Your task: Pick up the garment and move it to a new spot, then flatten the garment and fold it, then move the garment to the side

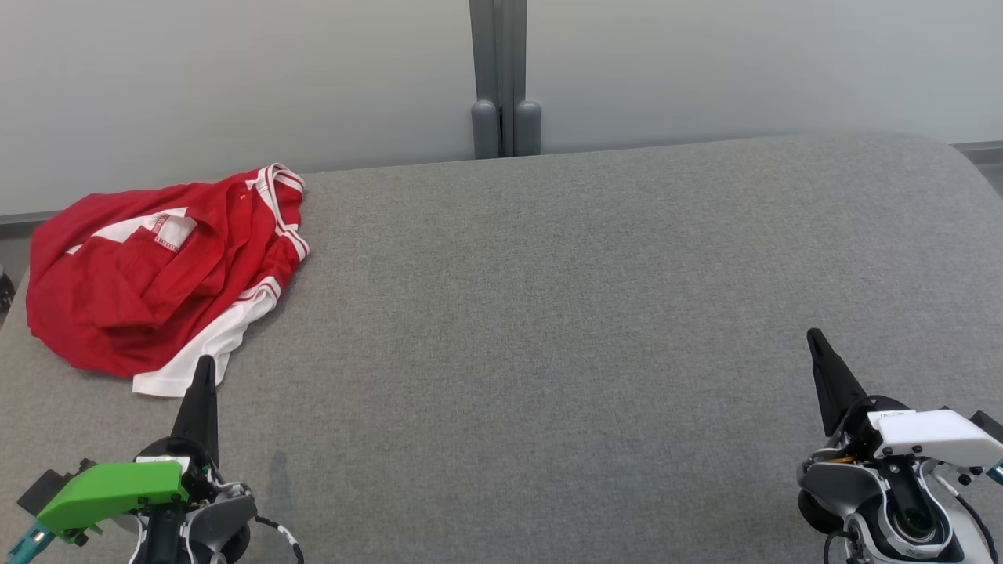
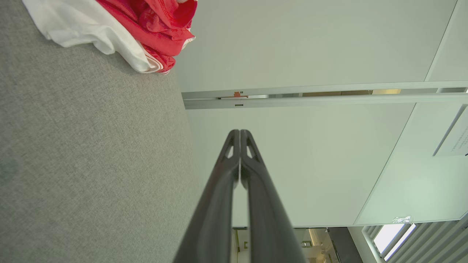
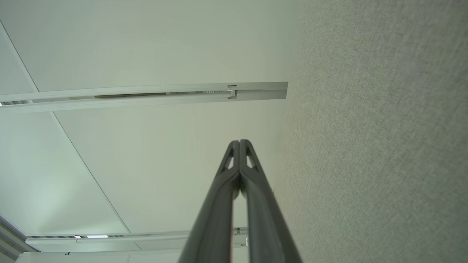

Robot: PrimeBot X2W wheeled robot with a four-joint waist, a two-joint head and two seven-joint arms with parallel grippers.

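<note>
Currently the crumpled red-and-white garment [image 1: 149,282] lies at the grey tabletop's [image 1: 548,313] far left; the left hand [image 1: 205,366], near its white hem, and the right hand [image 1: 815,341] are both closed, empty

- Grey woven-fabric surface [image 1: 548,313]: broad and flat, with a rounded far corner on the right; it extends ahead of and between the left gripper [image 1: 205,362] and the right gripper [image 1: 812,333].
- Red garment [image 1: 149,290] with white trim: a crumpled heap lying directly on the surface, ahead of the left gripper and slightly to its left, well apart from the right gripper.
- White panel [image 1: 196,352]: the part of the garment nearest the left gripper's tip, spread flat on the fabric.
</note>
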